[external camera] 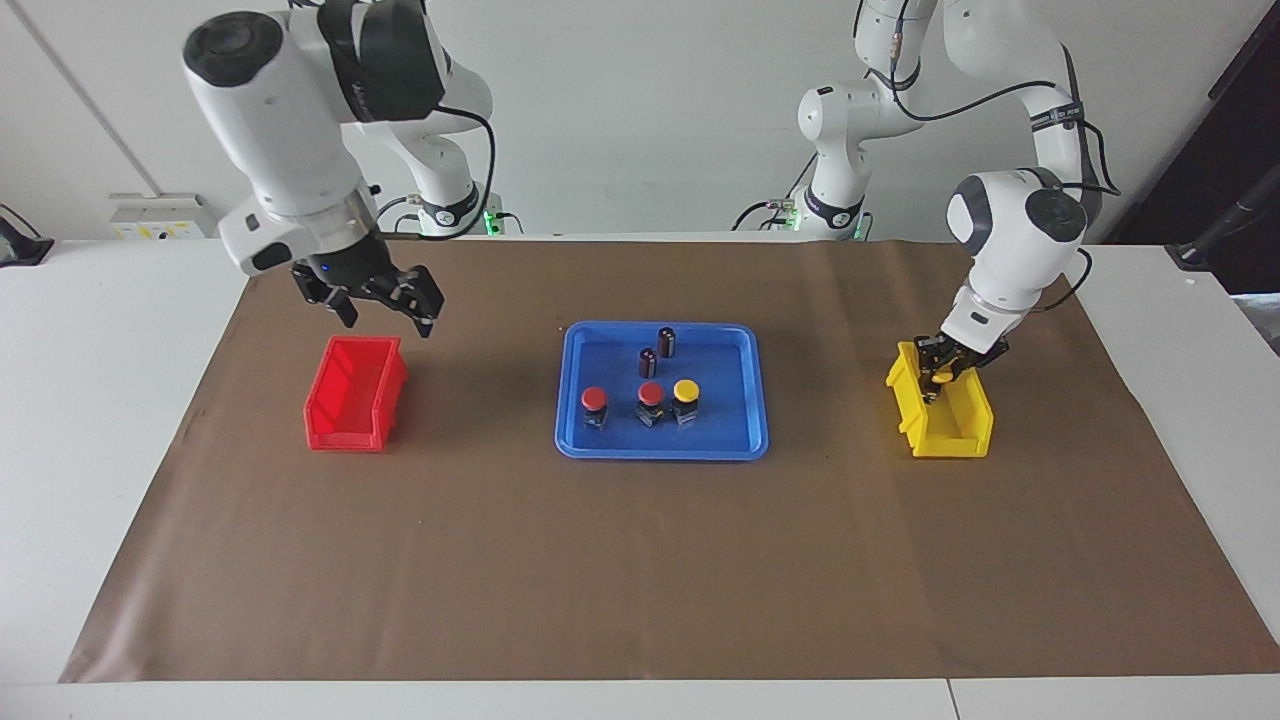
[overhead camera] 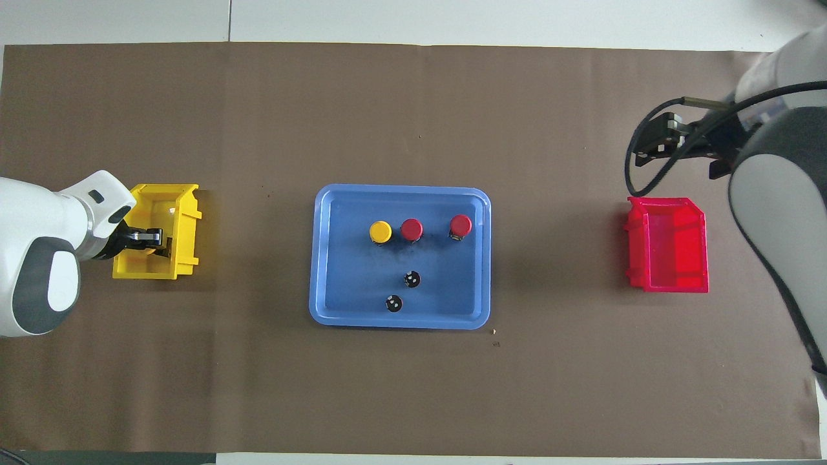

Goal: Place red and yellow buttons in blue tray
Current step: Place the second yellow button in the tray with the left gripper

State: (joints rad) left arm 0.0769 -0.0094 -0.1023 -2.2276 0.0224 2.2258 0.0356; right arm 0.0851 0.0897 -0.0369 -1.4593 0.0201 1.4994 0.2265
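The blue tray [external camera: 570, 400] sits in the middle of the table, between the two grippers and well apart from both. Two red buttons [external camera: 594, 398] and one yellow button [external camera: 686, 390] stand in it, with two dark cylinders [external camera: 666, 342]. The right gripper [external camera: 385, 305] hangs near the red bin [external camera: 352, 405], jaws apart. The left gripper [external camera: 940, 375] is down inside the yellow bin [external camera: 950, 420], jaws closed on a yellow-capped button [external camera: 941, 378].

Bright, even light from overhead, no blown-out spots. Soft shadows only: a faint one on the brown surface [external camera: 640, 560] beside the blue tray [overhead camera: 321, 258] and the red bin [external camera: 352, 393]. Both views sharp, no blur, edges straight.
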